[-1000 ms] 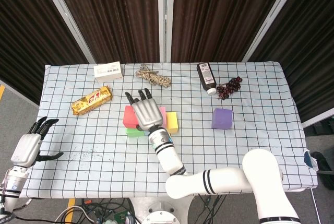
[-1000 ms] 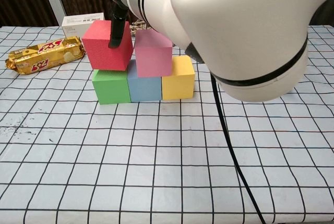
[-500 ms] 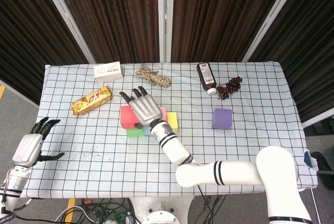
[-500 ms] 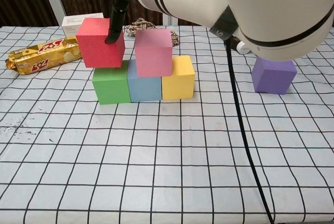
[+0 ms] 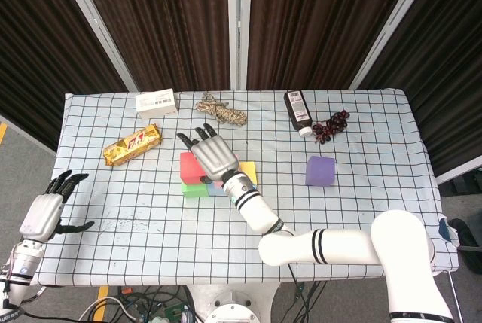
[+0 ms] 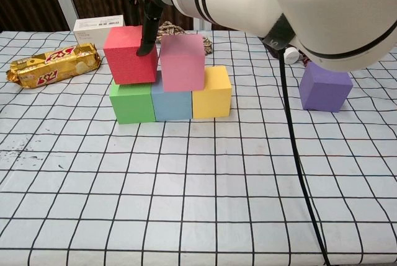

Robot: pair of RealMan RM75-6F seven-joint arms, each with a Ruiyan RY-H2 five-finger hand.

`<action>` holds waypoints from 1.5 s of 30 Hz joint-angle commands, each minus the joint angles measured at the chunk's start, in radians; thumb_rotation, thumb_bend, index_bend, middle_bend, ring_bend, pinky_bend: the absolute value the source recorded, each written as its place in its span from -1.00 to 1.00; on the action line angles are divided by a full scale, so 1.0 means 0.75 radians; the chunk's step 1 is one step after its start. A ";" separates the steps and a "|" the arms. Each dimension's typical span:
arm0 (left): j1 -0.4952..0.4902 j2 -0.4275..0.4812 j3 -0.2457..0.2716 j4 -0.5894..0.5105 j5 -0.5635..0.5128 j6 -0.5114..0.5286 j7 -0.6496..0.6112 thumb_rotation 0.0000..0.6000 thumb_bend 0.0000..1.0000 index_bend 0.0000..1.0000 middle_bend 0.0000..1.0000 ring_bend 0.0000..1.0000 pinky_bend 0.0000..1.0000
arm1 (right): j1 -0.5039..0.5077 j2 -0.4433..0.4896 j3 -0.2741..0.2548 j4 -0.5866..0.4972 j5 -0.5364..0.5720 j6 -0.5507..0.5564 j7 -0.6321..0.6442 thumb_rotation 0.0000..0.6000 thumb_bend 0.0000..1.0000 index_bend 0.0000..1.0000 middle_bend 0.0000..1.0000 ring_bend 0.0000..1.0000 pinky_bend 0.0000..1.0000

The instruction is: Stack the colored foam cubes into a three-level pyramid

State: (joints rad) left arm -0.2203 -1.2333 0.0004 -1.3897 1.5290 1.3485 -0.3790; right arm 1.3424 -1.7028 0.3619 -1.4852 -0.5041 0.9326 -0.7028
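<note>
Chest view shows the red cube slightly tilted above the green cube and blue cube, beside the pink cube; the right hand, fingers spread, holds it.

The left hand hangs spread, holding nothing, off the table's left edge.

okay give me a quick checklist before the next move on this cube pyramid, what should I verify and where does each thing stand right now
1. Bottom row complete: green cube, blue cube and yellow cube sit side by side. Ok.
2. Red cube seated on level two: the right hand holds it above the green and blue cubes, slightly rotated. Not ok.
3. Pink cube in place over the blue and yellow cubes. Ok.
4. Right hand clear of the red cube: still holding it. Not ok.
5. Purple cube free for the top: alone on the table. Ok.
6. Left hand out of the way, holding nothing. Ok.
</note>
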 commanded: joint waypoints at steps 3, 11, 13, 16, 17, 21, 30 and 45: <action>-0.003 0.000 0.001 -0.004 -0.001 -0.009 -0.011 1.00 -1.00 -0.77 -0.76 -0.99 -0.80 | 0.003 0.011 0.001 -0.031 0.045 0.033 -0.013 1.00 -0.70 -1.00 -0.18 -0.86 -1.00; -0.003 0.000 -0.001 -0.005 -0.001 -0.011 -0.006 1.00 -1.00 -0.77 -0.76 -0.99 -0.80 | 0.024 0.039 0.008 -0.093 0.108 0.054 -0.041 1.00 -0.73 -1.00 -0.18 -0.86 -1.00; -0.003 0.001 -0.002 -0.005 -0.002 -0.011 -0.008 1.00 -1.00 -0.76 -0.76 -1.00 -0.80 | 0.029 0.037 0.001 -0.095 0.119 0.062 -0.050 1.00 -0.74 -1.00 -0.17 -0.86 -1.00; -0.002 0.004 0.000 -0.003 0.000 -0.011 -0.016 1.00 -1.00 -0.77 -0.76 -0.99 -0.80 | 0.035 0.029 -0.003 -0.093 0.136 0.073 -0.055 1.00 -0.74 -1.00 -0.18 -0.86 -1.00; -0.002 0.006 0.001 -0.002 0.001 -0.013 -0.019 1.00 -1.00 -0.77 -0.76 -0.99 -0.80 | 0.037 0.026 -0.004 -0.091 0.139 0.074 -0.055 1.00 -0.74 -1.00 -0.18 -0.86 -1.00; -0.002 0.006 0.001 0.001 -0.006 -0.020 -0.018 1.00 -1.00 -0.76 -0.76 -0.99 -0.80 | 0.043 0.017 -0.008 -0.081 0.147 0.075 -0.055 1.00 -0.74 -1.00 -0.17 -0.86 -1.00; -0.001 0.006 -0.002 0.000 -0.008 -0.020 -0.013 1.00 -1.00 -0.77 -0.76 -0.99 -0.80 | 0.053 0.014 -0.023 -0.072 0.163 0.076 -0.069 1.00 -0.74 -1.00 -0.17 -0.86 -1.00; -0.005 0.002 -0.003 0.002 -0.009 -0.029 -0.006 1.00 -1.00 -0.76 -0.76 -0.99 -0.80 | 0.051 0.016 -0.037 -0.066 0.163 0.074 -0.067 1.00 -0.73 -1.00 -0.18 -0.86 -1.00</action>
State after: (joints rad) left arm -0.2237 -1.2315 -0.0021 -1.3882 1.5223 1.3265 -0.3834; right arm 1.3810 -1.6908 0.3345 -1.5344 -0.3822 0.9879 -0.7529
